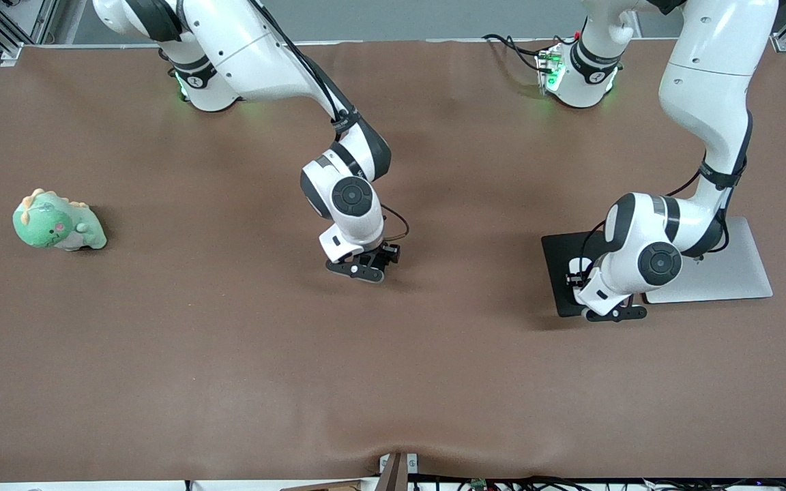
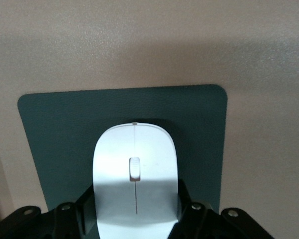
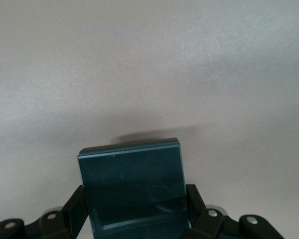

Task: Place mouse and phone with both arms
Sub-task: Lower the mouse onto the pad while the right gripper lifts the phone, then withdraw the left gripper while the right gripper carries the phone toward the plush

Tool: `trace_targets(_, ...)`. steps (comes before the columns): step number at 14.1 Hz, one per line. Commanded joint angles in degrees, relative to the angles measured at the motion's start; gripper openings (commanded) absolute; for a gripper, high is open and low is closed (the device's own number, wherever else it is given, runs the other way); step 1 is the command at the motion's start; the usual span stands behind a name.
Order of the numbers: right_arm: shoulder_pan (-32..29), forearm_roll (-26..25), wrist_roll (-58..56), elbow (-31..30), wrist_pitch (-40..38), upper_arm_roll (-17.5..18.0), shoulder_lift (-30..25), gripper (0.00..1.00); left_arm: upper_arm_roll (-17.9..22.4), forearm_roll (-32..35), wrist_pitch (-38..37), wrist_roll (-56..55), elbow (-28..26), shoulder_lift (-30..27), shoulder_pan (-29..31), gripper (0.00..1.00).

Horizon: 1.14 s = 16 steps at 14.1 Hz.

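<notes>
Mouse (image 2: 134, 179) in left tool (image 2: 134, 219), phone (image 3: 132, 186) in right tool (image 3: 134, 219)

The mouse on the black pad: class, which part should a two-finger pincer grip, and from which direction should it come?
Grip the mouse across its two long sides, coming down from above. Its glossy domed top offers no hold, while its narrow oval width fits between the fingers. The left pincer holds it just so over the mouse pad.

1. The mouse (image 2: 134, 174): its rear end is cut off by the left wrist view's edge; in the front view it shows beside the left arm.
2. The phone (image 3: 132, 186): its gripped end is cut off likewise.
</notes>
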Motion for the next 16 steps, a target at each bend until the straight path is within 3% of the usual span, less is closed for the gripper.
trace_targets(1, -1.3, -0.3, 1.0, 1.7, -3.2, 0.4, -1.2, 0.0, -0.3, 1.0, 0.4, 0.6, -2.8, -2.0, 0.5, 0.6)
trace_targets(6, -4.9, -0.1, 0.4, -2.6, -3.8, 0.8, -7.0, 0.0, -0.2, 1.0, 0.3, 0.6, -3.9, -2.9, 0.5, 0.62)
trace_targets(7, -5.4, -0.1, 0.3, -3.7, -3.8, 0.8, -8.2, 0.0, -0.3, 1.0, 0.3, 0.6, -3.9, -2.9, 0.5, 0.66)
trace_targets(9, -6.6, -0.1, -1.1, -4.8, -5.3, 0.8, -9.8, 0.0, -0.2, 0.9, 0.3, 0.4, -3.8, -2.9, 1.0, 1.0)
trace_targets(14, -10.7, 3.3, -7.2, -10.0, -6.7, 0.8, -15.9, 0.0, -0.5, 0.9, -1.0, -0.1, -0.7, -4.5, 2.9, 1.0)
trace_targets(16, -12.9, 3.4, -10.4, -13.8, -6.7, 0.8, -19.2, 0.0, -0.5, 0.6, -8.6, -0.1, 6.0, -5.2, 2.9, 1.0)
